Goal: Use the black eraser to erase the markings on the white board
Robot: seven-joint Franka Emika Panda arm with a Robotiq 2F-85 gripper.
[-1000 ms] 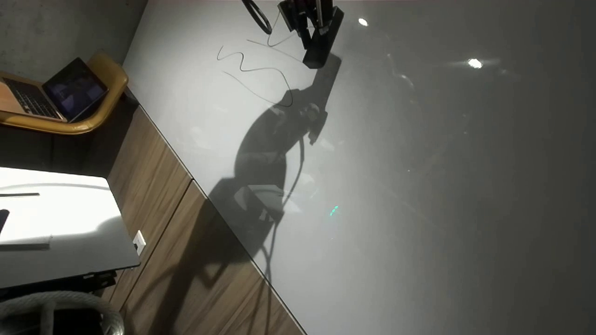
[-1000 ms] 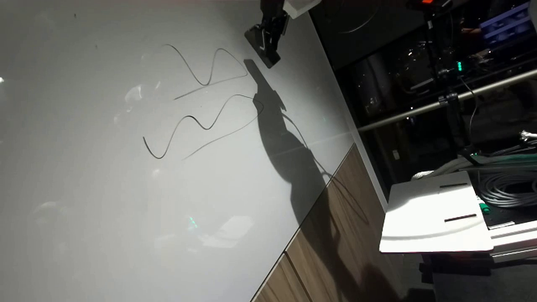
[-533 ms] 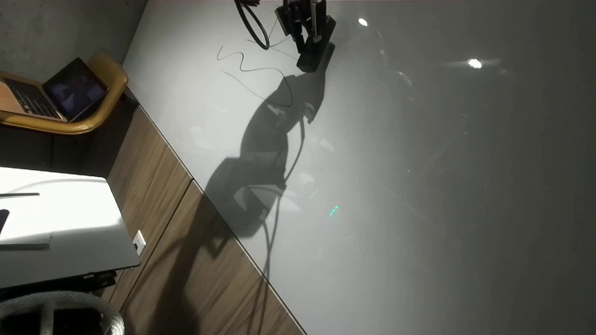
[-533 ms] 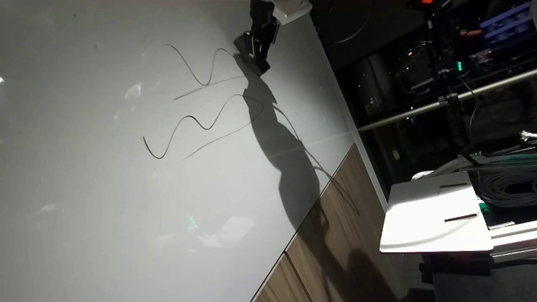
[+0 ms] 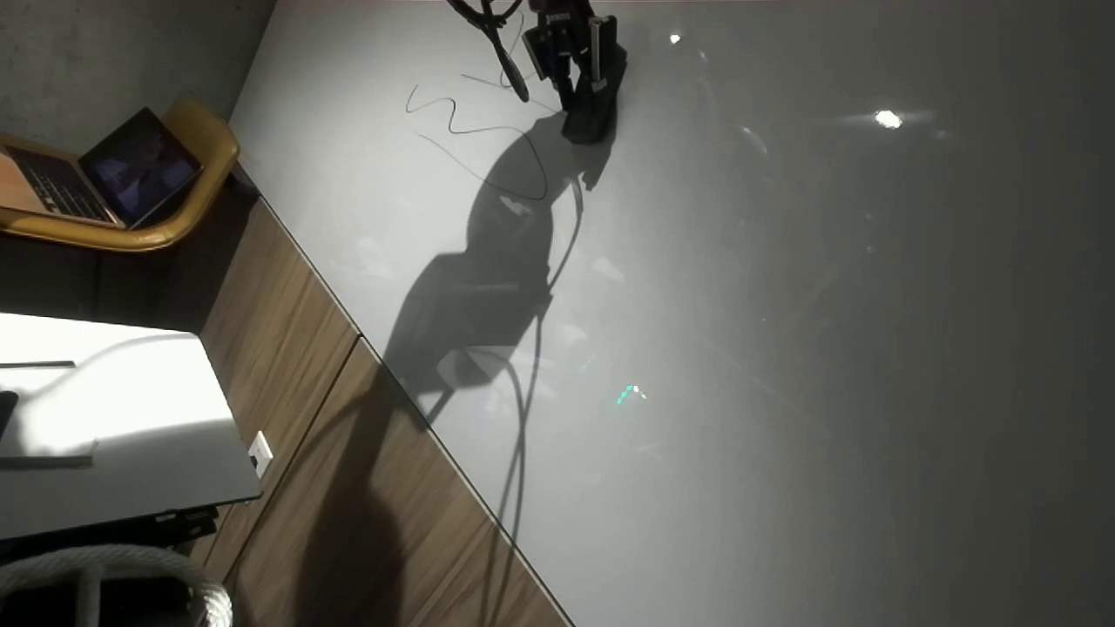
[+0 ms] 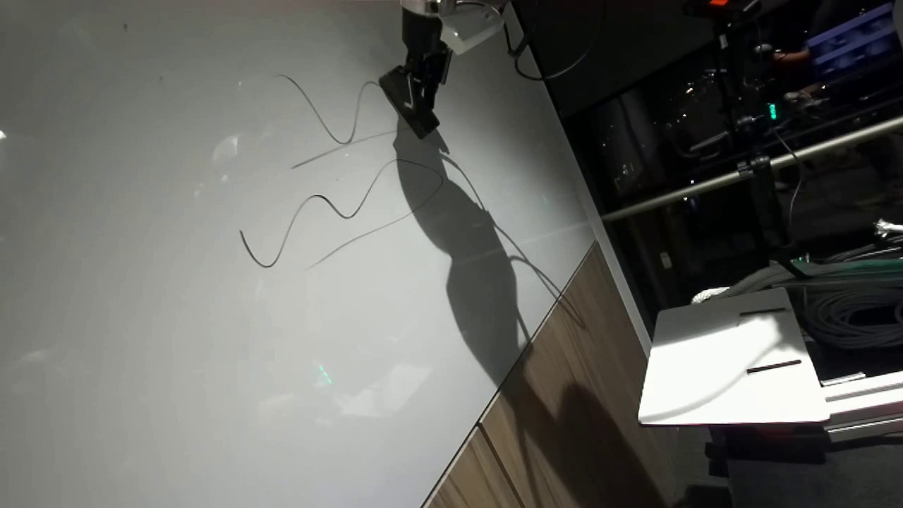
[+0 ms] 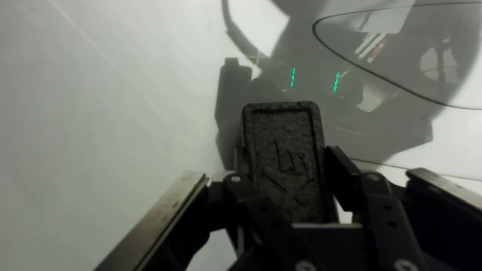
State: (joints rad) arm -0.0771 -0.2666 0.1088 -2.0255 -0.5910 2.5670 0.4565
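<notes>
a grainy black eraser (image 7: 284, 130) with raised rim and scratched face is mid-frame in the wrist view, pinched by the gripper (image 7: 289, 169), far end jutting toward the top. in both exterior views it is top centre over the white board (image 6: 176, 317), contact unclear, near dark looping markings (image 6: 346, 143).

In both exterior views I see the white board (image 5: 784, 392) aslant, from well back; my wrist view faces it closely, looking past the gripper (image 7: 288, 162).

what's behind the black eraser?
The white board; in an exterior view, the upper markings run up to the black eraser. Ink directly behind it, if any, is covered.
</notes>
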